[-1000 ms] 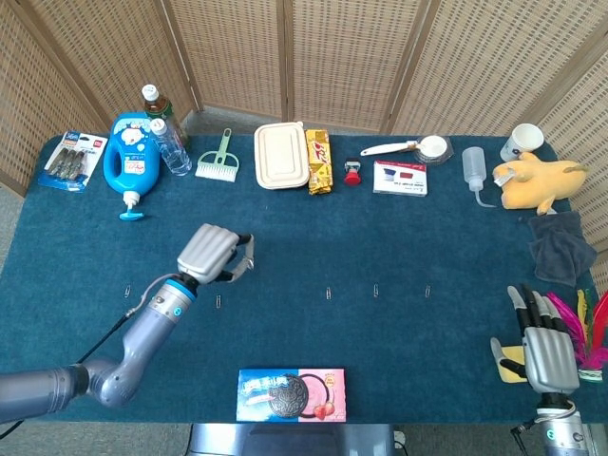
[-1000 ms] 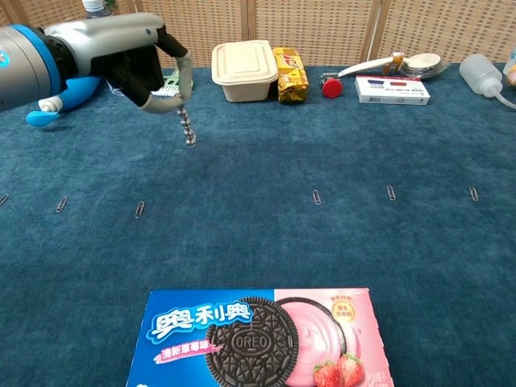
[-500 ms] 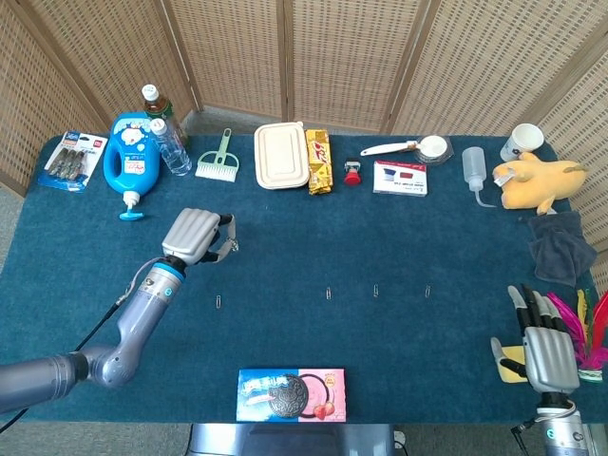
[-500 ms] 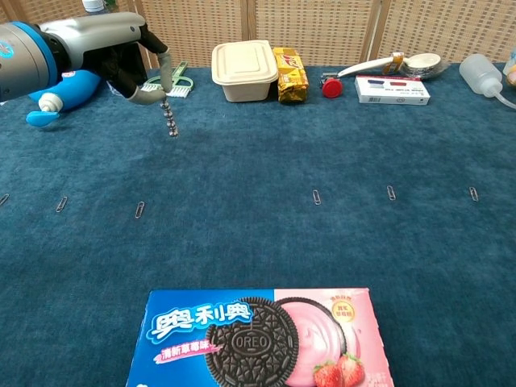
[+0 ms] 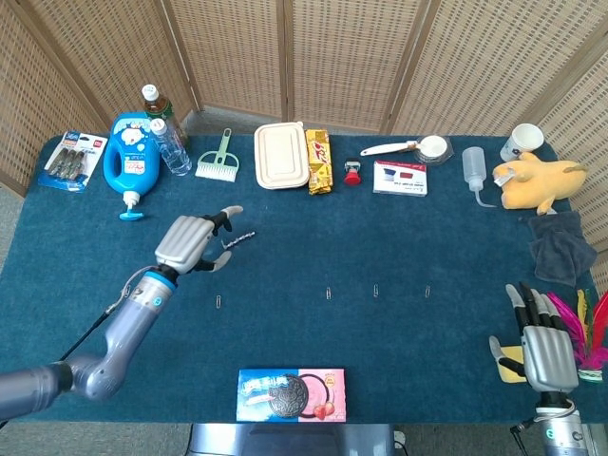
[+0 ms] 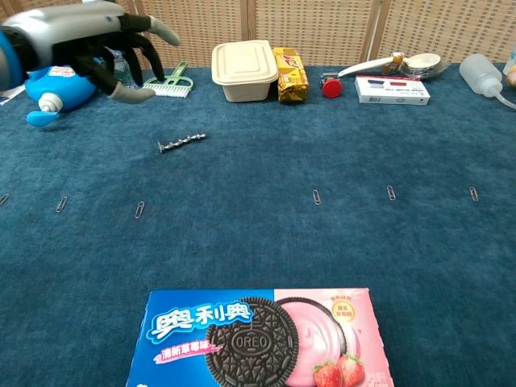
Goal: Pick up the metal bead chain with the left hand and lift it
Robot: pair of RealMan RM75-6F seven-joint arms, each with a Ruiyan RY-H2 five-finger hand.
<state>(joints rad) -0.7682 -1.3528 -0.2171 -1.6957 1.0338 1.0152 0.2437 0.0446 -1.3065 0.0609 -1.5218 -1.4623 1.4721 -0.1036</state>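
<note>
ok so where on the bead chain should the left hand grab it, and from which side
Probably at its middle, pinched from straight above. The metal bead chain lies flat and nearly straight on the blue cloth, too low to get fingers under, so a pinch across its thin width suits it. The left hand hangs open just behind and left of it, so a short drop should do.

We saw the metal bead chain (image 6: pixel 182 143) lying flat on the table (image 6: pixel 258 234), just right of the left hand (image 6: pixel 105 48) — apart from it. The cookie box (image 6: pixel 258 337) sat at the near edge, paper clips (image 6: pixel 316 197) between — lunch box (image 6: pixel 243 70) behind.
</note>
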